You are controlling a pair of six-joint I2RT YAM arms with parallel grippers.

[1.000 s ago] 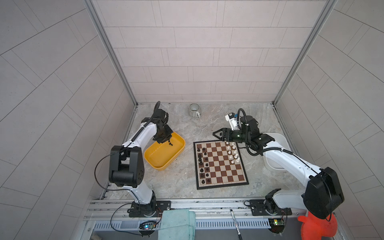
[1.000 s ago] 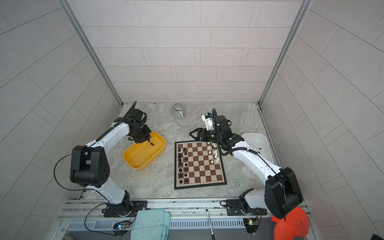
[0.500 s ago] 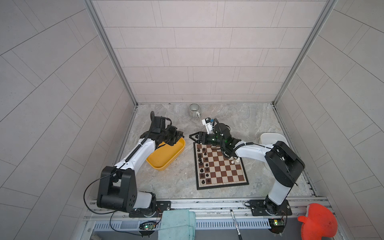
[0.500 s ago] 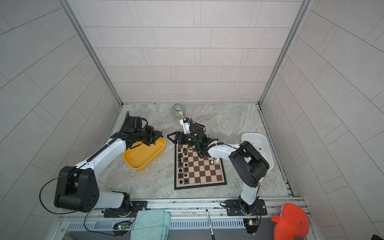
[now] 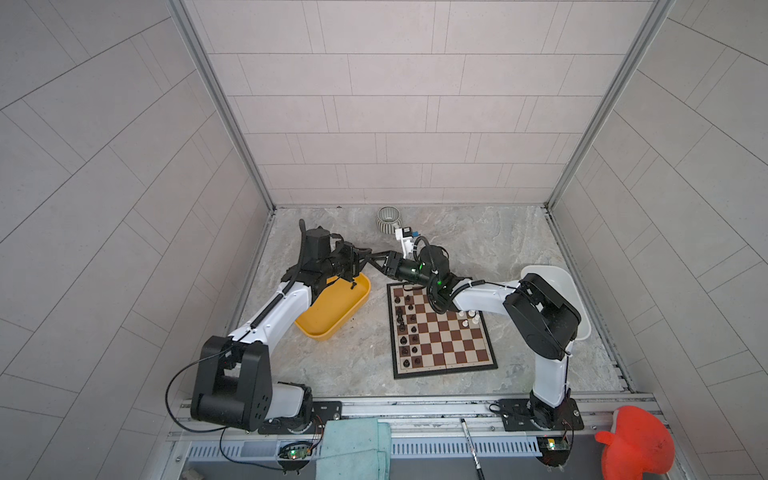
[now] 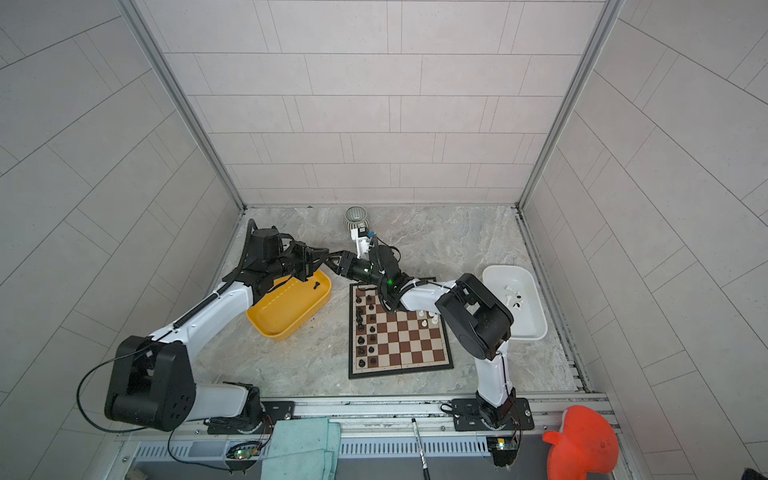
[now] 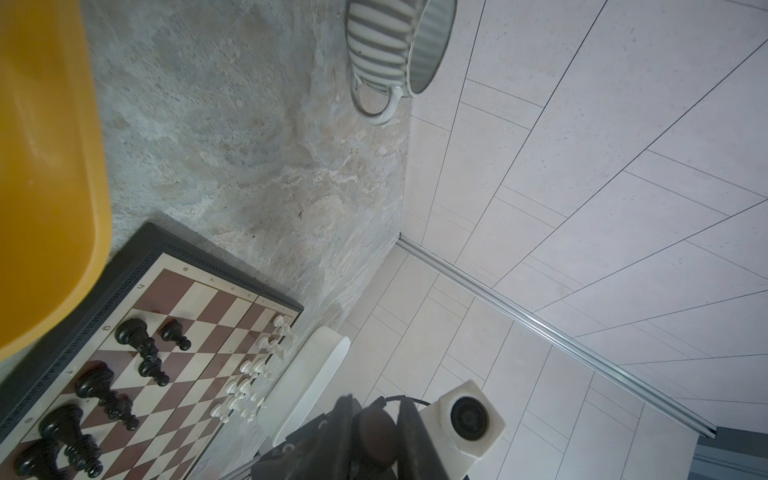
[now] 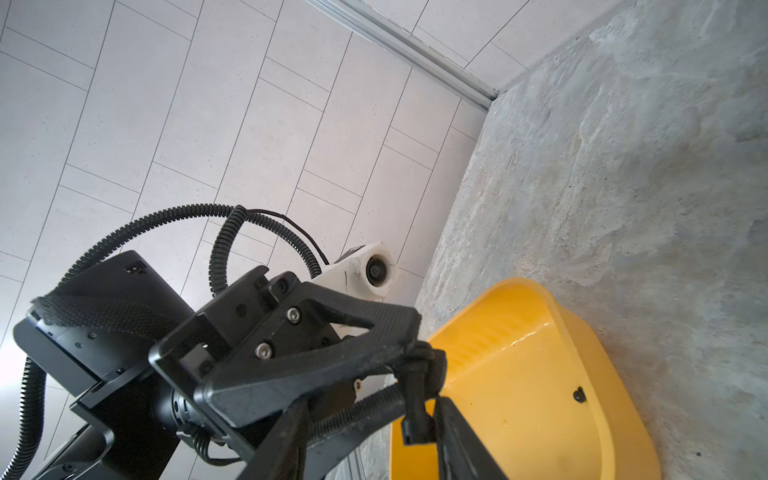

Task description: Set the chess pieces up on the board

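Chessman (image 8: 413, 407), black, clamped in the fingers of the left gripper (image 8: 422, 353), hangs lengthwise between those of the right gripper (image 6: 334, 262), whose grip I cannot tell.

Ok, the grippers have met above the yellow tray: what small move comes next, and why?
Probably close the right gripper firmly on the black piece before the left gripper releases: the left pinches one end, while the right's jaws flank it, contact unclear.

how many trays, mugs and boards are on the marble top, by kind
yellow tray: 1
white tray: 1
striped mug: 1
chessboard: 1
total: 4
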